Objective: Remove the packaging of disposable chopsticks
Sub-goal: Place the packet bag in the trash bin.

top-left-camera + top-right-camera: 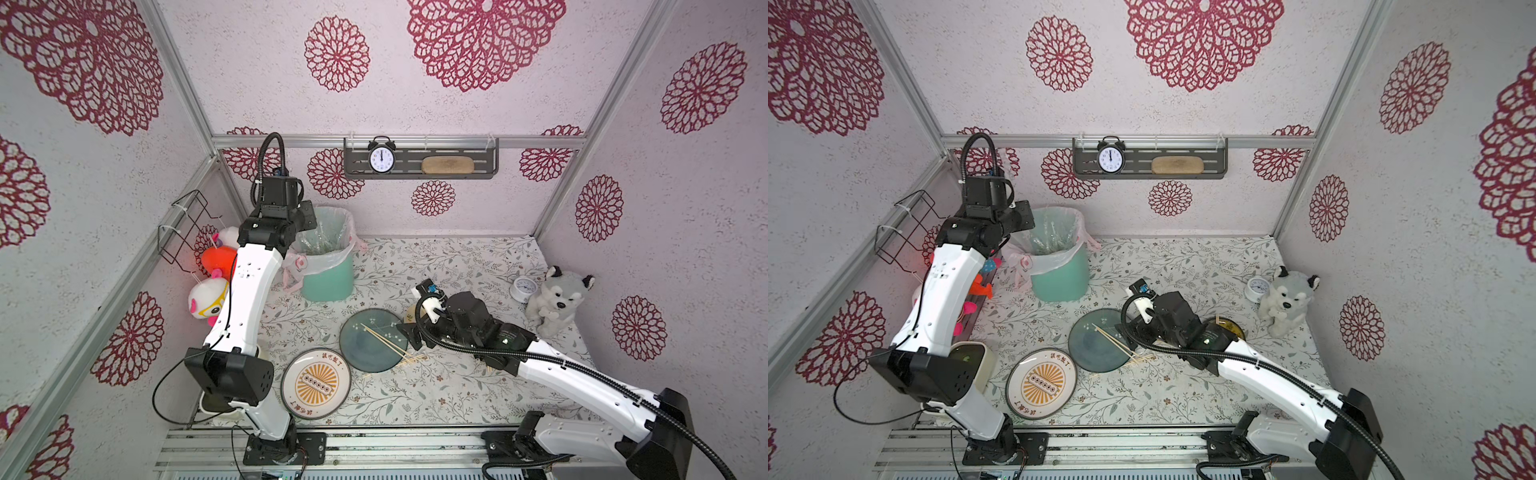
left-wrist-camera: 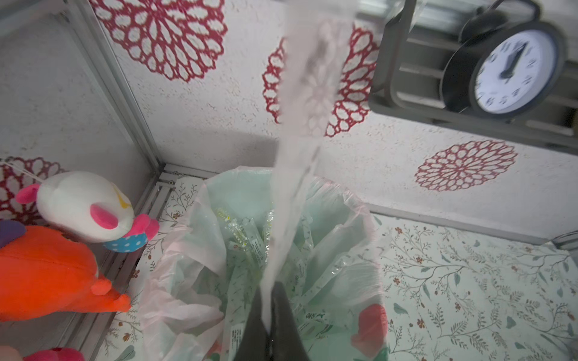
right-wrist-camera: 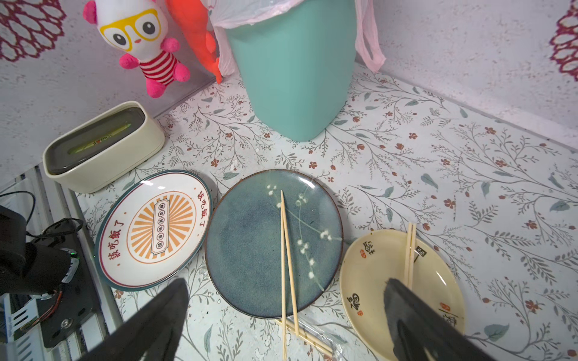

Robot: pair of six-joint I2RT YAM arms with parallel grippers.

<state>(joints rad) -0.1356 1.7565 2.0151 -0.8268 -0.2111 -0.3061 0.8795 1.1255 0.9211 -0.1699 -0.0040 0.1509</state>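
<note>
The left fingers [image 2: 251, 325] pinch one end of the sleeve [image 2: 312, 93], likely featherlight and slippery, above the bin [image 1: 328, 286] at the bench's [image 1: 457, 270] eleven o'clock; the right fingers [image 3: 156, 322] gape empty over stiff chopsticks [image 3: 282, 250].

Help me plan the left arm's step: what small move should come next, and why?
Probably open the left gripper: its jaws pinch a clear sleeve right above the lined bin, where other sleeves already lie, so letting go should drop it in.
</note>
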